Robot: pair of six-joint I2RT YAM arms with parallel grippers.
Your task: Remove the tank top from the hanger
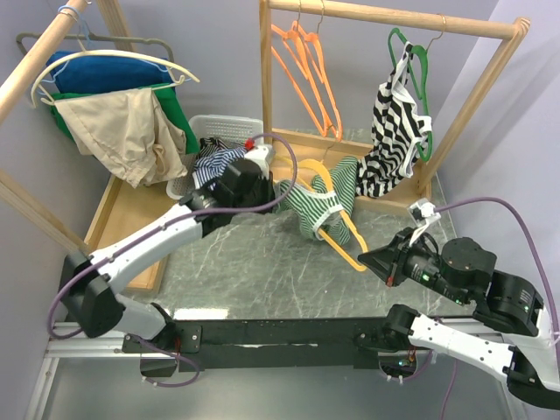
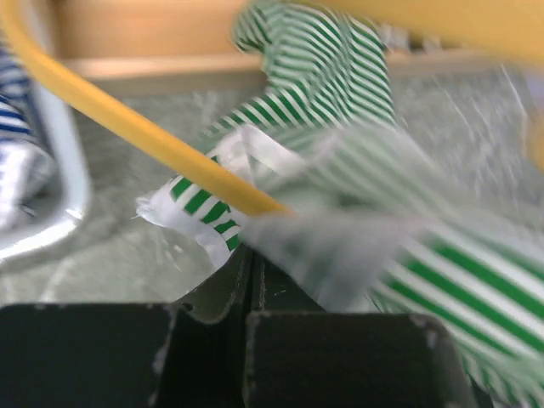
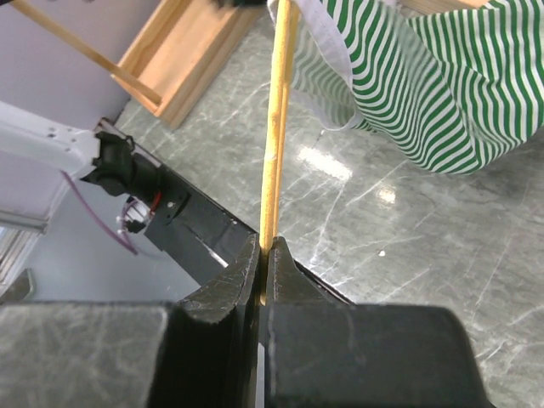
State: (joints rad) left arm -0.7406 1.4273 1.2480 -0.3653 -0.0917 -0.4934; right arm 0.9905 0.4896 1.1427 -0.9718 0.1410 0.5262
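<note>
The green-and-white striped tank top [image 1: 317, 203] hangs on a yellow-orange hanger [image 1: 339, 234] low over the marble table. My left gripper [image 1: 273, 191] is at the top's left edge. In the left wrist view its jaws [image 2: 252, 255] are closed with the white-hemmed fabric [image 2: 340, 76] bunched at their tips, and the hanger bar [image 2: 127, 123] crosses just above. My right gripper [image 1: 366, 259] is shut on the hanger's lower end. In the right wrist view the hanger [image 3: 276, 127] runs up from the closed jaws [image 3: 265, 246], and the tank top [image 3: 425, 76] drapes at the upper right.
A wooden rack [image 1: 385, 16] at the back holds orange hangers [image 1: 306, 74] and a black-and-white striped garment [image 1: 398, 122] on a green hanger. A white basket [image 1: 219, 131] of clothes stands behind the left arm. A second rack at the left carries beige, blue and green clothes [image 1: 122, 131].
</note>
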